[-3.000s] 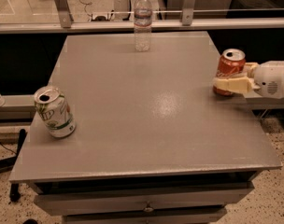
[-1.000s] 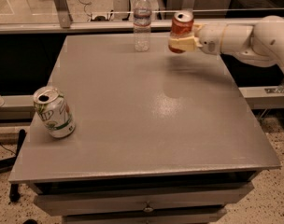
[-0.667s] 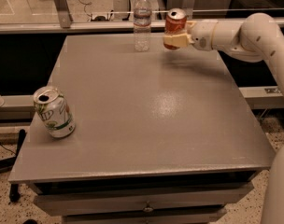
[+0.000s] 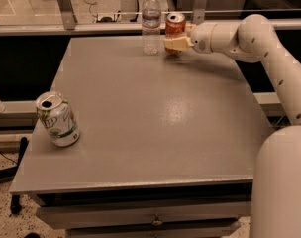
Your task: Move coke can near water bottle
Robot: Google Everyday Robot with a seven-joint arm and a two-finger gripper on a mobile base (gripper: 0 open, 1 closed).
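Observation:
The coke can [image 4: 175,27], red-orange with a silver top, stands upright at the far edge of the grey table [image 4: 155,118]. It is just right of the clear water bottle [image 4: 151,23] with a white cap, a small gap between them. My gripper [image 4: 174,42] reaches in from the right on the white arm [image 4: 249,38] and is shut on the coke can's lower part. The can's base looks to be at or just above the tabletop.
A white and green can [image 4: 57,119] stands upright near the table's front left edge. A metal rail and glass partition [image 4: 91,28] run behind the table's far edge. The robot's white body [image 4: 281,182] fills the lower right corner.
My gripper has carried the coke can from the table's right side to the far edge and leftward, close beside the water bottle. The bottle and the white and green can have not moved.

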